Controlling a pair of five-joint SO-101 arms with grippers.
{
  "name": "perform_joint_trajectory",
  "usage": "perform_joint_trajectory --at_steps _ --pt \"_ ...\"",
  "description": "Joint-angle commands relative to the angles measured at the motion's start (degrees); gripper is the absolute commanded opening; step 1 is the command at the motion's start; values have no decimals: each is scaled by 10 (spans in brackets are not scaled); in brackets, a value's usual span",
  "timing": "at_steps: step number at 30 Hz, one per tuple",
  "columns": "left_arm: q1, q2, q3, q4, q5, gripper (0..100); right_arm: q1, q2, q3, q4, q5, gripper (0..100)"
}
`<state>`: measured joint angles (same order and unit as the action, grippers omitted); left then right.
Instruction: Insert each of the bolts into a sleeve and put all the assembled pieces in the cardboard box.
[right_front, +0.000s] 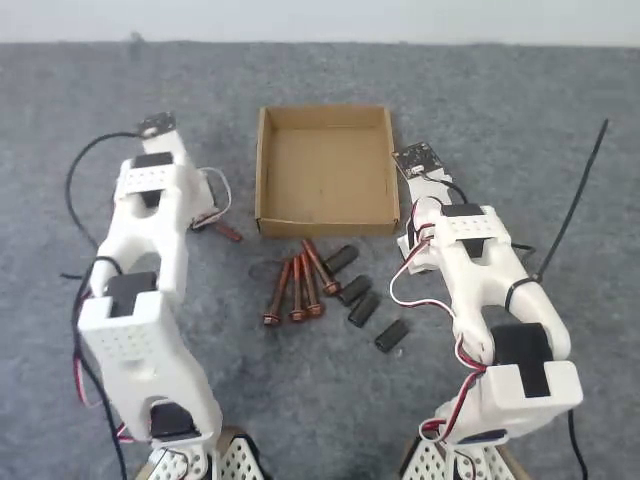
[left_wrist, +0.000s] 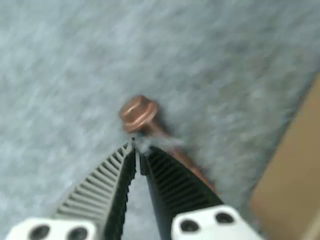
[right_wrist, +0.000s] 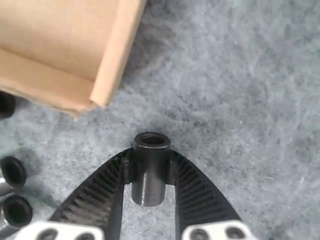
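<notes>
One gripper is loaded. The left gripper (left_wrist: 137, 151) is shut and empty over a copper bolt (left_wrist: 138, 112), just below its head; the right gripper (right_wrist: 151, 161) clamps a black sleeve (right_wrist: 148, 181) near the cardboard box (right_wrist: 116, 60).

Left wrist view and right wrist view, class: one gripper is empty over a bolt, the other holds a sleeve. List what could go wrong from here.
1. The left gripper is empty, its shut tips just over the bolt near the head; it may pivot or slip on contact.
2. The right gripper holds the sleeve by its sides; an off-centre push might shove it out.
3. Loose bolts and sleeves lie close together and could be knocked by a low pass.
</notes>
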<state>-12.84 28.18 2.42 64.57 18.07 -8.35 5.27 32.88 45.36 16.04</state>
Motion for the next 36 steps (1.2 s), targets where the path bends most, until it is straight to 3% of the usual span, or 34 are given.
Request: perform_joint_trajectory --at_steps 1,7,13,20,26,28,33,36 --pt "30 4 -65 5 5 11 2 -35 -4 -9 -4 6" --pt "81 11 -83 5 5 11 2 -35 -4 -10 -3 6" --pt "84 9 -109 31 5 17 2 -35 -4 -10 -3 6" --pt "94 13 -178 122 5 195 -4 -35 -4 -10 -3 6" --pt "77 19 -176 100 6 187 -4 -35 -4 -10 -3 6" --pt "59 33 -176 91 33 165 -4 -35 -4 -10 -3 6" --pt "11 84 -194 92 186 109 -5 -35 -4 -10 -3 6" --pt "8 103 -222 94 206 97 -5 -35 -4 -10 -3 6"
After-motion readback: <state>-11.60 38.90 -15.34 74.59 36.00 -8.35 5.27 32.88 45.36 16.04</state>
